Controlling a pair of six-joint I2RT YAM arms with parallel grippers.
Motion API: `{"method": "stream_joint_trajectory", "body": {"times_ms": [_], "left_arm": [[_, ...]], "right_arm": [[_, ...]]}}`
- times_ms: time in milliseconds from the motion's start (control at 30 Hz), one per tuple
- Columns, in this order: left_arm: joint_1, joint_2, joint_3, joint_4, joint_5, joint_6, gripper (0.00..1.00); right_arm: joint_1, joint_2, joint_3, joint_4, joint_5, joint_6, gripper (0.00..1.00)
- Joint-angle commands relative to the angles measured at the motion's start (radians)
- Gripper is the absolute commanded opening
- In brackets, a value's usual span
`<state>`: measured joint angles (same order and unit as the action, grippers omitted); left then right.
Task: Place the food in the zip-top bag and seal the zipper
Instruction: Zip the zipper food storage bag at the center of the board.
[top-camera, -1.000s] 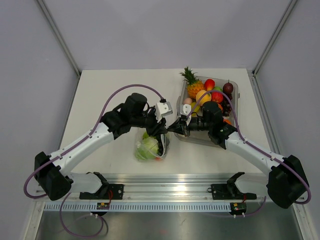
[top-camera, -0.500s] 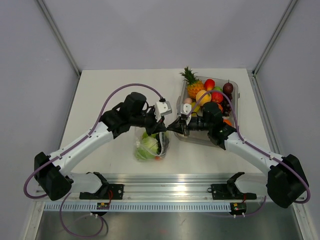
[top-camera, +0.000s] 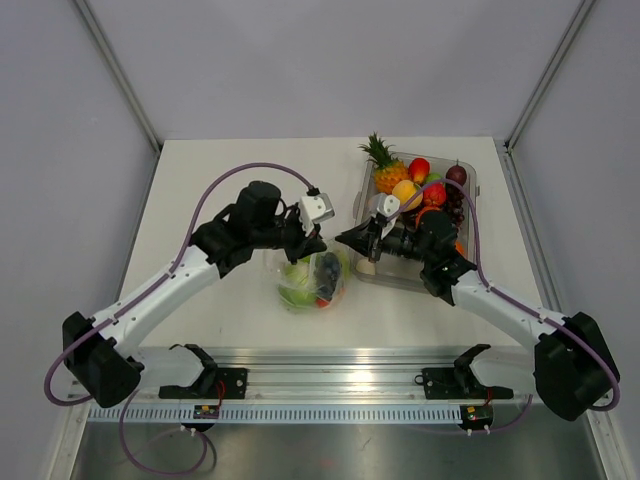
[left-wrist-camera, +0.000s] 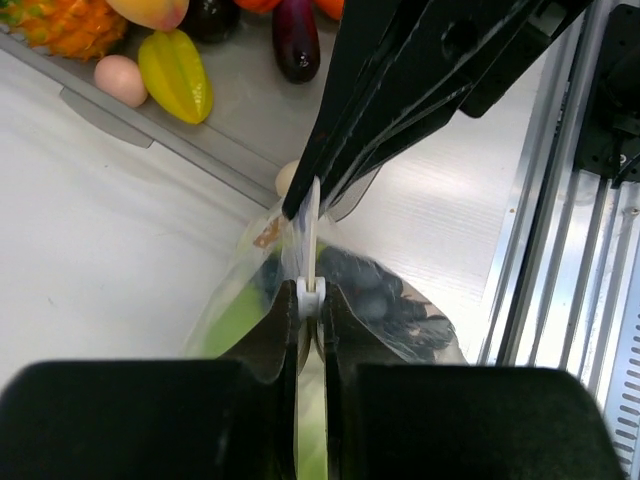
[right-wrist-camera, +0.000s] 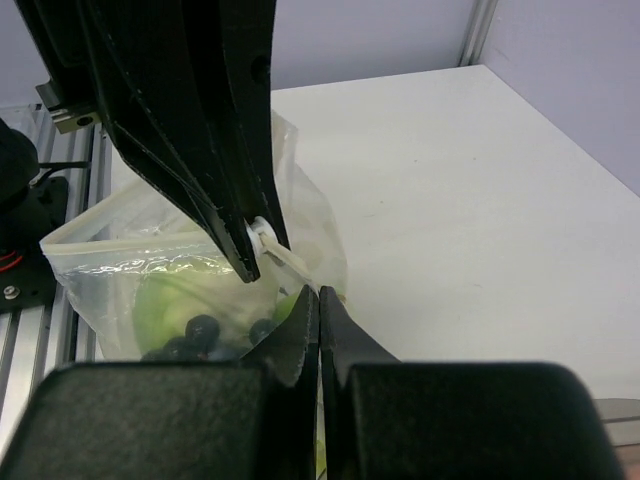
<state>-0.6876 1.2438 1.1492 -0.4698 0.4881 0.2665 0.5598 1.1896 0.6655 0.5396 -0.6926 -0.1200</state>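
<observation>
Zip-top bag sits on the worktop between both arms, just beside the tray. Cabbage and dark grapes are inside. Left end effector is pinched tight on the zipper. Right end effector is clamped narrow on the same strip, just beside the left's tips. Other food sits in the tray.
</observation>
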Motion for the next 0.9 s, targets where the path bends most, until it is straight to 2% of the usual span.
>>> {"method": "stream_joint_trajectory", "body": {"times_ms": [0,133,367,600,867], "left_arm": [[0.031,-0.055,-0.034,-0.044,-0.049,0.010,0.00],[0.062,-0.079,-0.055,-0.049,-0.074,0.002,0.00],[0.154,-0.124,-0.037,-0.165,-0.121,-0.038,0.00],[0.212,-0.178,-0.036,-0.199,-0.172,-0.046,0.00],[0.267,-0.170,-0.014,-0.267,-0.238,-0.035,0.00]], "right_arm": [[-0.046,0.011,-0.009,0.167,0.128,0.051,0.00],[-0.058,0.027,-0.017,0.213,0.163,0.079,0.00],[-0.077,0.079,-0.029,0.237,0.267,0.114,0.00],[-0.112,0.114,-0.057,0.347,0.320,0.183,0.00],[-0.146,0.129,-0.030,0.414,0.347,0.214,0.00]]}}
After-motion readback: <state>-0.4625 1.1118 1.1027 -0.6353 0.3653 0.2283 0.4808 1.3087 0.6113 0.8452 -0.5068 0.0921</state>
